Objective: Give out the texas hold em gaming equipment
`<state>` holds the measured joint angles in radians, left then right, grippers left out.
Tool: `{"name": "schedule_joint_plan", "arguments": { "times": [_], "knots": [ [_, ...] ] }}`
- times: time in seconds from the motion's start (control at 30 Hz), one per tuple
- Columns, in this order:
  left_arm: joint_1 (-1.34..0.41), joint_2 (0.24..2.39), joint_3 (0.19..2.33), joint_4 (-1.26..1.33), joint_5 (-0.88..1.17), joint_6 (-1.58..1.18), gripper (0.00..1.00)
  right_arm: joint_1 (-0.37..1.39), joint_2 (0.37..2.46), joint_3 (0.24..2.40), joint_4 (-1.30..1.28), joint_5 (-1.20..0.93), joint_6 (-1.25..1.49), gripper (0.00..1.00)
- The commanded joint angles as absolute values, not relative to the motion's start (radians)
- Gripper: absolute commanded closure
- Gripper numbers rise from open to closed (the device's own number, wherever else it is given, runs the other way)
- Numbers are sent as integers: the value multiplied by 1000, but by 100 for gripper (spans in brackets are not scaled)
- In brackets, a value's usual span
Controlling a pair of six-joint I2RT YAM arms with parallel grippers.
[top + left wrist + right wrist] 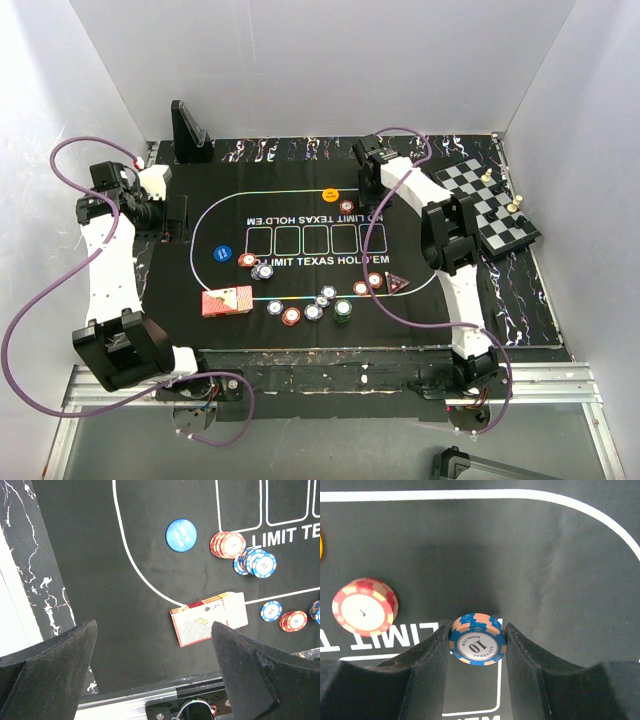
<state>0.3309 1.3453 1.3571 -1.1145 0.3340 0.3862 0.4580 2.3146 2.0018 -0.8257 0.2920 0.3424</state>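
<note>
My right gripper is shut on a small stack of blue-and-peach chips marked 10, over the far side of the black mat. Whether the stack rests on the mat or hangs just above it does not show. A red chip stack lies to its left, near the yellow button. My left gripper is open and holds nothing, above the mat's left end. The red-backed cards, a blue disc and red chips and blue chips lie beyond it. A dark triangular marker sits at the near right.
A chessboard with pieces stands at the far right, close to the right arm. A black stand is at the back left. More chips, one of them green, line the mat's near edge. White walls enclose the table.
</note>
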Motion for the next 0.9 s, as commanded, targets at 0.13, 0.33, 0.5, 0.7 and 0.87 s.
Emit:
{"name": "schedule_joint_plan", "arguments": {
  "times": [0.13,0.33,0.5,0.7,0.87],
  "knots": [
    [334,1355,1394,-1114,338,394,0,445,2451,2246,-877,227,344,99],
    [334,1348,1391,-1115,331,396,0,443,2432,2209,-873,229,345,40],
    [336,1332,1374,-1117,341,390,0,452,2281,2047,-828,281,379,16],
    [334,1302,1359,-1118,337,391,0,509,2105,1941,-842,348,370,13],
    [336,1289,1364,-1124,339,390,0,629,1956,1778,-784,247,339,12]
  ]
}}
